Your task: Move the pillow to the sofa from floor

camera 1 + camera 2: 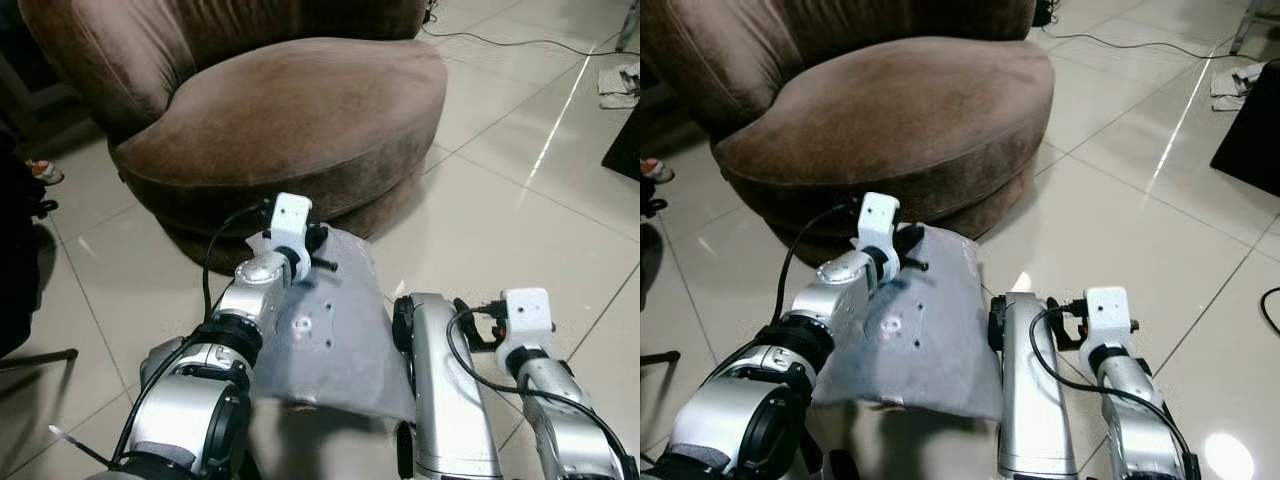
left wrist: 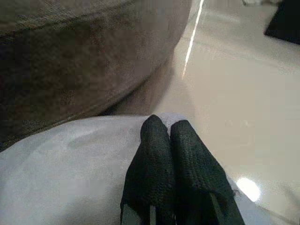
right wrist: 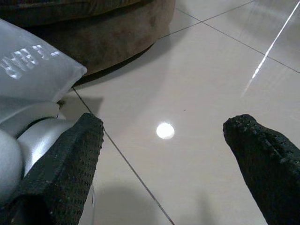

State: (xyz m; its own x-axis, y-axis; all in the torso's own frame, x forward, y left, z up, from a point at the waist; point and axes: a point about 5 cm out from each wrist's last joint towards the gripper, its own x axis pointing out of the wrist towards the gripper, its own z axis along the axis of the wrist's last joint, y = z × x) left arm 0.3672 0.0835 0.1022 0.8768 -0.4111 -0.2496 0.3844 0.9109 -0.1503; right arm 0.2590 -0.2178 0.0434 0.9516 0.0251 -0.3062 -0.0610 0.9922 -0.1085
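My left claw (image 2: 166, 129) is pinched shut on the grey pillow (image 1: 335, 335), which hangs just before the sofa (image 1: 300, 120), above the floor (image 1: 520, 210). My right claw (image 3: 171, 154) gapes wide, holding nothing.

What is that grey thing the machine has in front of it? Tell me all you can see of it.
It is a pillow in pale grey, smooth-looking fabric, roughly rectangular, with small dark spots and some white lettering on one face. It lies tilted in front of the brown sofa, above the tiled floor. The left gripper is shut on its far edge, fingers pressed together. The right gripper is open beside it, apart from it.
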